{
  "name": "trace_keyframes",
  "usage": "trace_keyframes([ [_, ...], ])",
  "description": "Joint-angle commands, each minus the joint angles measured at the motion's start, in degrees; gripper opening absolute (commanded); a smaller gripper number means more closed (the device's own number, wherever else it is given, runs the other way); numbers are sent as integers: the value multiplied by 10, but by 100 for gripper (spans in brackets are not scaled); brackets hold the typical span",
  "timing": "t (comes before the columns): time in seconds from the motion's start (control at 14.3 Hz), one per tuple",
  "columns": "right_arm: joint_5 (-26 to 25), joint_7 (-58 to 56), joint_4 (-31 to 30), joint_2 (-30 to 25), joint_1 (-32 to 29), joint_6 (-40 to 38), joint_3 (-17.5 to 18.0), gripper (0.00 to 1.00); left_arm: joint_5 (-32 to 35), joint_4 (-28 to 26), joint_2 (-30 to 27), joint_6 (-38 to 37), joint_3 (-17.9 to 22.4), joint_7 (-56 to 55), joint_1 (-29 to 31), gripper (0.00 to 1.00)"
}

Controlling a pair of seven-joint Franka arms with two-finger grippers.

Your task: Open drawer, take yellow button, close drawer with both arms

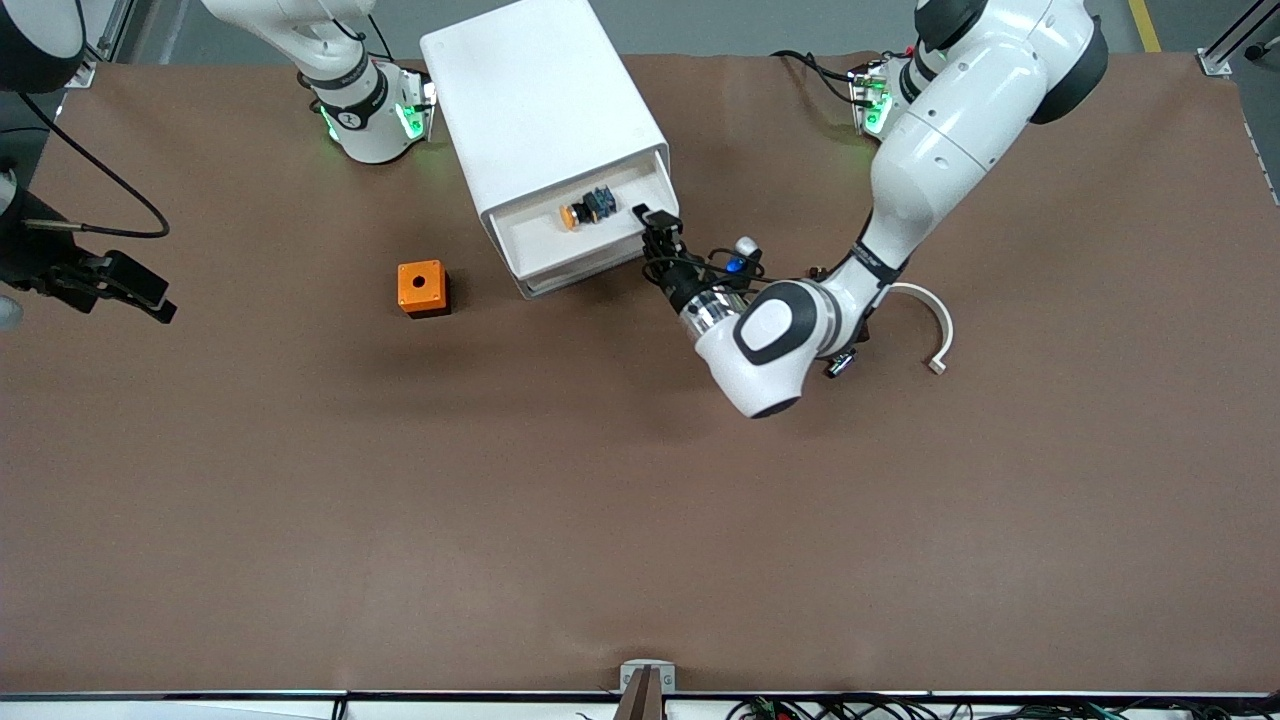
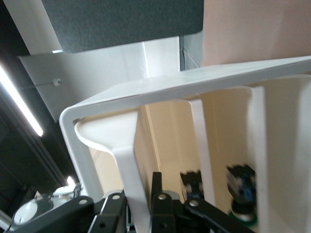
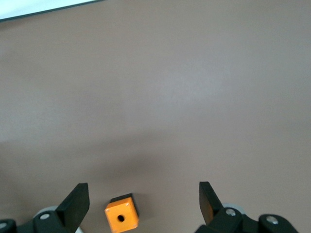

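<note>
The white cabinet [image 1: 540, 100] stands near the arms' bases with its top drawer [image 1: 530, 228] pulled open. The button [image 1: 585, 208], orange cap and black-and-blue body, lies in the drawer; its dark body also shows in the left wrist view [image 2: 241, 187]. My left gripper [image 1: 655, 228] is at the drawer's front corner toward the left arm's end. In the left wrist view it [image 2: 133, 206] is shut on the drawer's white front wall [image 2: 127, 170], one finger on each side. My right gripper [image 1: 150, 298] hangs open and empty over the table's right-arm end, wide apart in its wrist view [image 3: 144, 196].
An orange cube with a round hole [image 1: 421, 287] sits on the brown table beside the cabinet, toward the right arm's end; it also shows in the right wrist view [image 3: 121, 218]. A white curved piece [image 1: 938, 325] lies by the left arm's elbow.
</note>
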Motion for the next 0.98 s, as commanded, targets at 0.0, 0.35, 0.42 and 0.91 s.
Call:
trace_keyframes([
  [0.0,3,97,30,6,27,-42,0,100,-10,4,-13,9,14,-5,14,18],
  [0.35,10,291,32,6,94,-70,1,100,-11,11,-13,11,22,-4,27,22],
  [0.42,10,342,32,6,115,-72,1,100,-10,11,-13,12,22,-4,27,31],
  [0.91,10,641,36,26,262,-66,1,100,-10,34,-9,46,22,103,36,100],
])
